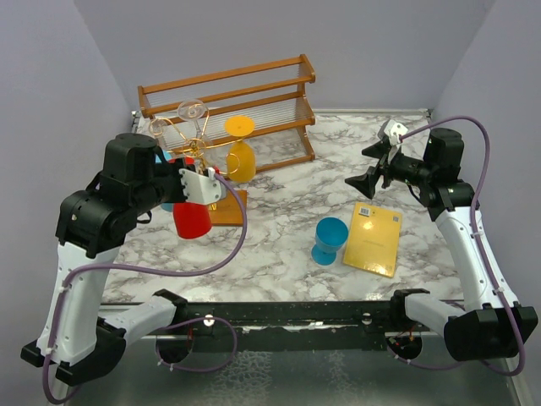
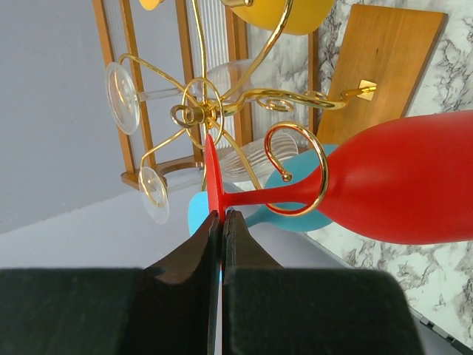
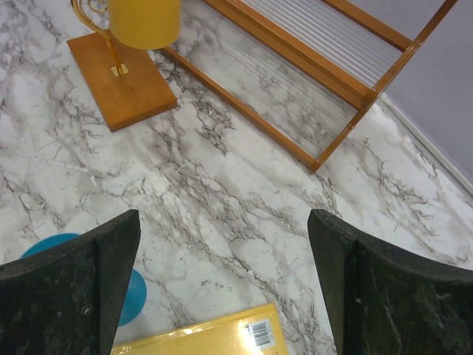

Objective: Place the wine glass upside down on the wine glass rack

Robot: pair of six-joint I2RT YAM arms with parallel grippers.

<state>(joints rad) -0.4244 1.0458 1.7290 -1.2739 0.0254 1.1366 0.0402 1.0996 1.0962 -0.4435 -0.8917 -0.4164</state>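
Left claw (image 2: 222, 216) pressed together, pinching foot rim of red wine glass (image 2: 399, 181). Stem sat inside gold curl of wine glass rack (image 2: 194, 113), bowl down, near rack's wooden base. Left arm hunched, wrist tipped toward rack. Right claw (image 3: 223, 222) spread wide, nothing between fingers, hovering over marble table (image 3: 222, 170), arm reaching forward. Blue glass (image 1: 330, 239) stood on table just beside yellow packet (image 1: 374, 239). Yellow glass (image 1: 241, 156) hung upside down on rack, clear glasses (image 1: 193, 110) too. Slatted wooden shelf (image 1: 228, 93) behind rack.

White arms (image 1: 68, 296), black joints (image 1: 127, 169), purple cables (image 1: 169, 271), black pincer fingers (image 3: 74, 288)
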